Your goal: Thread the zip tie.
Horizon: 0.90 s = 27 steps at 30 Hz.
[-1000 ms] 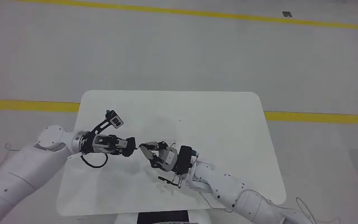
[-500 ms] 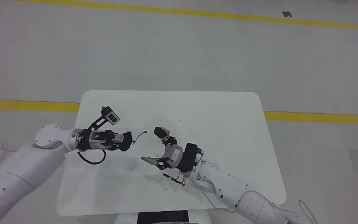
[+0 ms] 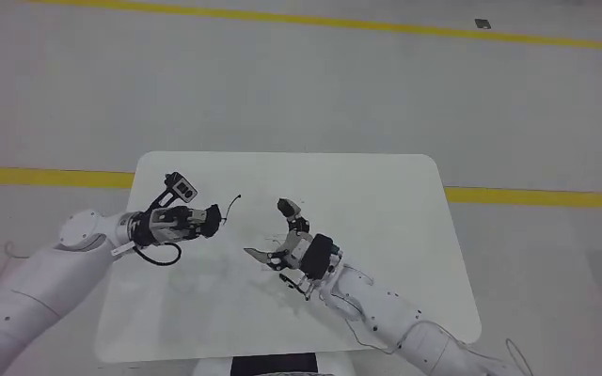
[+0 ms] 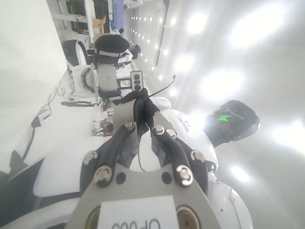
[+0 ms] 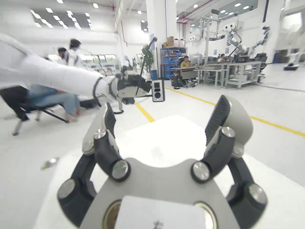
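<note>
right claw (image 3: 266, 227) opened, left claw (image 3: 214, 218) pulled away

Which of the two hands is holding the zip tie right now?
The left hand, shut on the thin black zip tie; the right hand is open and empty.

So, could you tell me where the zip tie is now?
The zip tie is pinched in the left hand over the left half of the table in the top view, apart from the open right hand.
</note>
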Motion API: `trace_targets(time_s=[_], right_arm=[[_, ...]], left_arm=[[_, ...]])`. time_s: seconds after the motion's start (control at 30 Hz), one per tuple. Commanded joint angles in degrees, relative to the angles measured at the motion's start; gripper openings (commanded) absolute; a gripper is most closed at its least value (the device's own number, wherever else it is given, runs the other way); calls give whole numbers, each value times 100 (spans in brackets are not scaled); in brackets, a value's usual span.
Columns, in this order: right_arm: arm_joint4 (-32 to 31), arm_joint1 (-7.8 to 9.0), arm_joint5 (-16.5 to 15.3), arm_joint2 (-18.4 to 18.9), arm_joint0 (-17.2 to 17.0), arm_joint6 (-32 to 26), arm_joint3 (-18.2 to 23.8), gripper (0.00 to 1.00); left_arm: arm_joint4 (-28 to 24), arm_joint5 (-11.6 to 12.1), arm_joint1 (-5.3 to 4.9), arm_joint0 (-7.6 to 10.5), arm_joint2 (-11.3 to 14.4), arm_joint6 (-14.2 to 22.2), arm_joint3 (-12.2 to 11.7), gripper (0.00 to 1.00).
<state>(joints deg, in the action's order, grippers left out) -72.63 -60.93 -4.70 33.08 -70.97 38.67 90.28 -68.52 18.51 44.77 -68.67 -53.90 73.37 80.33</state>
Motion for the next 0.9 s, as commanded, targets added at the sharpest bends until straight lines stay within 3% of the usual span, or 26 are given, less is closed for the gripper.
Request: trace_targets(time_s=[0.0, 0.17, 0.3, 0.53, 0.6, 0.7, 0.87], right_arm=[[-719, 8, 502, 45, -70, -212, 177, 100], [-1732, 23, 1149, 172, -184, -650, 447, 100], [-1732, 65, 1494, 28, -65, -763, 512, 100], [-1732, 65, 1494, 28, -65, -763, 512, 100], [-1732, 64, 1499, 34, -67, -778, 514, 100], [-1732, 45, 1634, 38, -51, -831, 553, 100], [-1732, 62, 2030, -205, 189, -850, 442, 100]], left_arm=[[24, 40, 39, -9, 26, -115, 16, 0], [-44, 26, 140, -12, 119, -333, 45, 0], [-130, 97, 207, -4, 151, -387, 50, 0], [-131, 86, 209, -8, 150, -434, 48, 0], [-222, -62, 238, -56, 161, -686, 89, 0], [-595, -313, 300, -129, 215, -690, 112, 0], [-1094, -470, 433, -170, 331, -611, 50, 0]])
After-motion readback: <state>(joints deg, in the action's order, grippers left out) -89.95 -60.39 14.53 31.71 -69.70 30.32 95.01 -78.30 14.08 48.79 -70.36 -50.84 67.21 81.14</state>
